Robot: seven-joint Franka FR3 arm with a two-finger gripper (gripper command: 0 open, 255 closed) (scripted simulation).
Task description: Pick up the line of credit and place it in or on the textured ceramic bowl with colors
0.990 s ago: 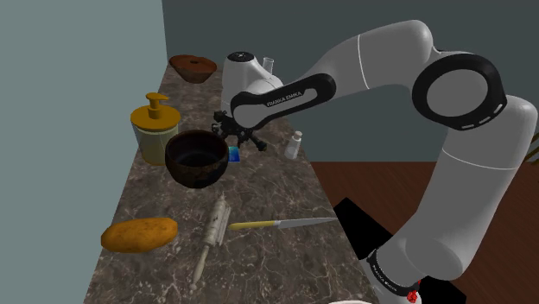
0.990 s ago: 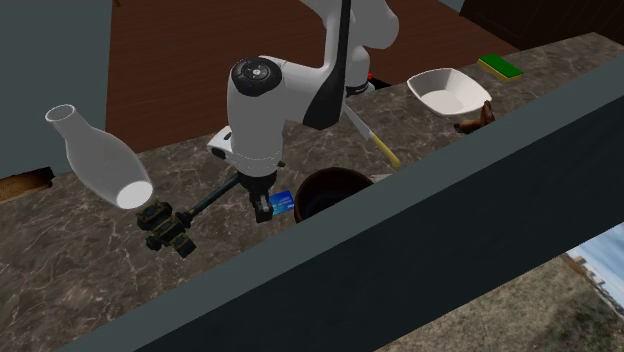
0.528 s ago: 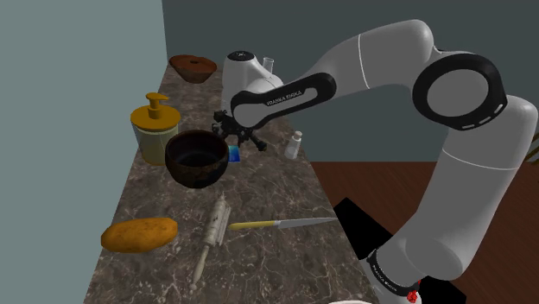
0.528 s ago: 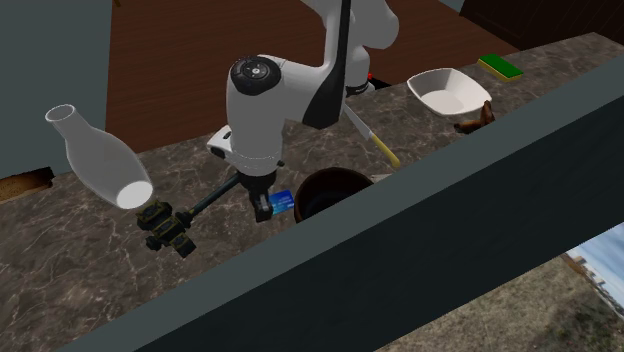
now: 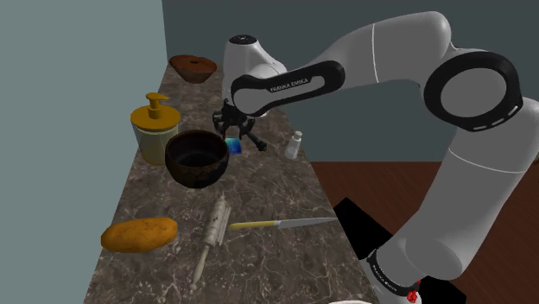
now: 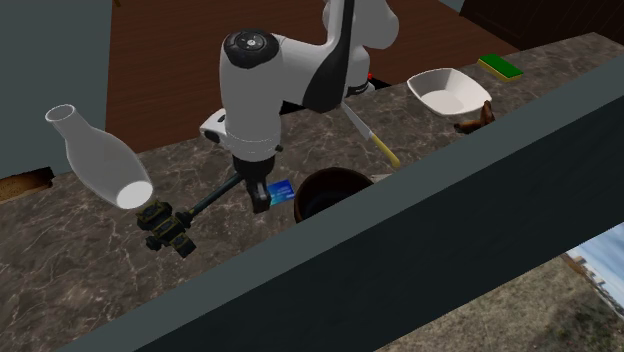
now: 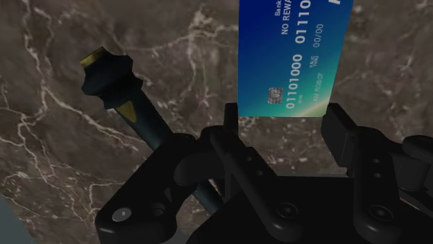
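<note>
Holds the blue bank card (image 7: 291, 55) in the gripper (image 7: 286, 126), fingers narrowed to the card's width and pressing on its two long edges near one end. Points the card's printed face at the wrist camera, with its free end reaching out over the brown marble tabletop (image 7: 62, 159). Cannot tell whether that end touches the marble.

In the shoulder view, places the gripper (image 5: 231, 138) and card (image 5: 233, 146) just behind the dark brown bowl (image 5: 197, 177), near its far rim and not over its opening. In the second exterior view, sets the card (image 6: 281, 189) just beside the bowl (image 6: 330, 190), under the gripper (image 6: 262, 197).

Leaves a dark rod-shaped tool (image 7: 121, 90) lying on the marble beside the gripper. Finds a yellow soap dispenser (image 5: 155, 129) next to the bowl, with a rolling pin (image 5: 212, 233), a knife (image 5: 281, 224) and a brown loaf (image 5: 138, 234) nearer the stand. Stands a white vase (image 6: 100, 160) upright further along the tabletop.
</note>
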